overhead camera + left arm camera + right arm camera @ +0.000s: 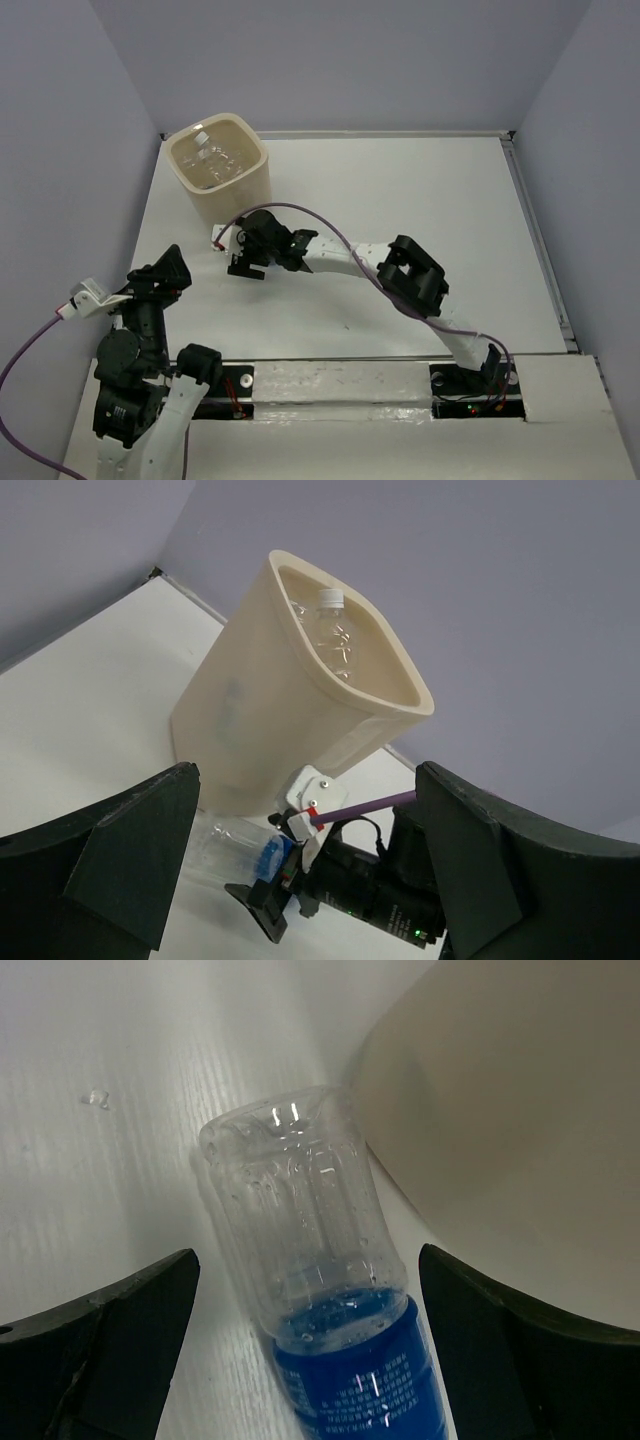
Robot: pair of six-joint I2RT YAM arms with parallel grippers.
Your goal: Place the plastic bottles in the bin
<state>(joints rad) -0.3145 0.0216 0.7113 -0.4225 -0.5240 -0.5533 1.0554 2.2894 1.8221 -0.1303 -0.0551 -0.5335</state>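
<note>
Left gripper (165, 270) hangs near the worktop's (420, 200) left edge, jaws spread and empty. The bin (262, 150) stands upright at the far left corner, with plastic bottles (335, 640) inside. Grasp judged in hand: the right gripper (305, 1260) has its jaws open astride one bottle (300, 1210) lying just beside the bin's base; next they must close, then lift over the rim.

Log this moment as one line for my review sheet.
right gripper: open, straddling bottle lying on table beside bin | left gripper: open, empty | bin: holds bottles
</note>
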